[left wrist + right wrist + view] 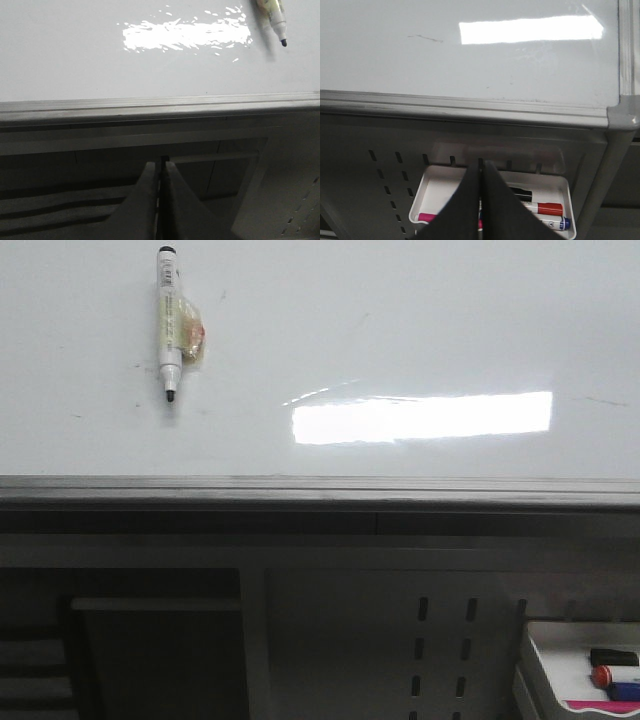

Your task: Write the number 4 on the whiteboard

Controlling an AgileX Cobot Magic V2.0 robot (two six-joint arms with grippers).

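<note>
A glossy whiteboard (420, 330) fills the upper half of the front view, its grey metal edge (320, 490) running straight across from 9 o'clock to 3 o'clock. No drawn number 4 shows on the board; only faint grey smudges and a short dark streak near 3 o'clock mark the surface. A bright rectangular reflection (420, 418) glares just right of centre.

An uncapped black-tipped marker (168, 320) lies on the board at about 11 o'clock in the front view, tip toward 6 o'clock, with a yellowish scrap (190, 335) touching its barrel on the right side. The same marker (272, 17) shows at 1 o'clock in the left wrist view.

The left gripper (161, 167) sits below the board's edge, apart from the surface, its 2 fingers pressed together with nothing between them. The right gripper (480, 167) is likewise closed on nothing, below the edge near the board's grey corner piece (622, 117).

Beneath the right gripper, a white tray (435, 187) hangs on a perforated panel (380, 170) and holds a red-capped marker (542, 208), a blue-capped marker (555, 222) and a pink item (426, 217). The tray (545, 660) appears at 5 o'clock in the front view.
</note>
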